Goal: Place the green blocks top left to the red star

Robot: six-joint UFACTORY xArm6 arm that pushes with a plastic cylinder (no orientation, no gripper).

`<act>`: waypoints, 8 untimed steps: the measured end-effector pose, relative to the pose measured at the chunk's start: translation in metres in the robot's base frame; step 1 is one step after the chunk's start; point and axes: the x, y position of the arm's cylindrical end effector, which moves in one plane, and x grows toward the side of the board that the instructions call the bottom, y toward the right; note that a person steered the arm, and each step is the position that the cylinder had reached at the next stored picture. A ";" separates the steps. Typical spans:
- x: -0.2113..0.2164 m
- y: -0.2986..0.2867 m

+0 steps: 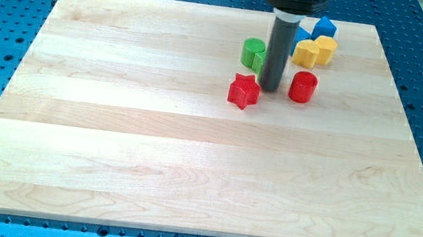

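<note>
- The wooden surface (149,167) is bare pale board across the view's bottom and left; all the blocks sit toward the view's top, right of centre.
- The red star (244,91) is the nearest block, lying flat just below and left of my rod.
- My tip (270,89) rests on the surface between the red star and the red cylinder (303,87), close to both; I cannot tell whether it touches either.
- I carry no claw, only this straight dark rod, so nothing is apart, together or clamped.
- The green blocks (253,53) stand just above the red star, slightly to its right, against the rod's left side; my rod hides part of them.
- Farther back, right of the rod, two yellow blocks (316,50) sit touching.
- Behind those, a blue block (324,26) is farthest.
</note>
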 end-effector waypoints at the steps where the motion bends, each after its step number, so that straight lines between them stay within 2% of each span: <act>1: -0.016 0.018; 3: -0.067 -0.027; 5: -0.068 -0.198; 6: -0.026 -0.186; 7: -0.028 -0.123; 8: -0.057 -0.077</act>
